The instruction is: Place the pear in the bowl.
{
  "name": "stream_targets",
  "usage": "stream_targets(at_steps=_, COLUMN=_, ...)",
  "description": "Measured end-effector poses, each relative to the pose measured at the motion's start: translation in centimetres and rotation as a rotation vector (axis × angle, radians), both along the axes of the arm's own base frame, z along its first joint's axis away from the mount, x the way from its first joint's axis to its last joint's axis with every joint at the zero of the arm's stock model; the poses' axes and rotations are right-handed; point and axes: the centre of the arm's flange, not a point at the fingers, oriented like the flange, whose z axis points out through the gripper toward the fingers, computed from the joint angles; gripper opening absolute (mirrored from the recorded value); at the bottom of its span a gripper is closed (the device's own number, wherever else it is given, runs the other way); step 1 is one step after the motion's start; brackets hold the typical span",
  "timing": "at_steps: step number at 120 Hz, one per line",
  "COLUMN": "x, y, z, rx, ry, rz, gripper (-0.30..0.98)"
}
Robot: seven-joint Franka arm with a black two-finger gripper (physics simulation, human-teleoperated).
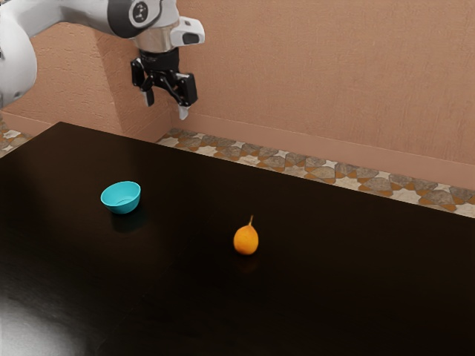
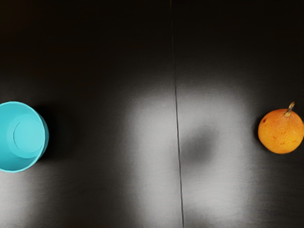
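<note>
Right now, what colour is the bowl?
Plain turquoise blue, inside and out; the bowl shows both surfaces best in the exterior view.

From well beyond the black table [image 1: 326, 297], the exterior view looks down across it toward the claw [image 1: 166, 107]; closer, the wrist view faces down from the claw. Both include the turquoise bowl [image 1: 122, 206] and orange pear [image 1: 246, 241].

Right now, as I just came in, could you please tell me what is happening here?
I am to place the pear in the bowl, but I hold nothing. My gripper is open, raised above the dark table. The orange pear rests there, stem up, apart from the empty turquoise bowl.
</note>
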Motion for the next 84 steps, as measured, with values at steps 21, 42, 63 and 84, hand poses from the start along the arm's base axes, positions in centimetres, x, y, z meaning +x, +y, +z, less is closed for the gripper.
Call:
stream_targets(at_steps=21, x=1.2, y=-0.2, z=-1.5, rx=-0.006, ry=-0.030, rz=-0.008, gripper=0.69)
stream_targets(at_steps=42, x=1.2, y=-0.9, z=-6.8, rx=-0.055, ry=0.052, rz=-0.007, gripper=0.69)
stream_targets(at_steps=63, x=0.1, y=-2.7, z=-14.4, rx=-0.171, ry=0.157, rz=0.011, gripper=0.69)
stream_targets(at_steps=84, x=1.1, y=-5.4, z=-19.5, rx=-0.260, ry=0.160, rz=0.021, gripper=0.69)
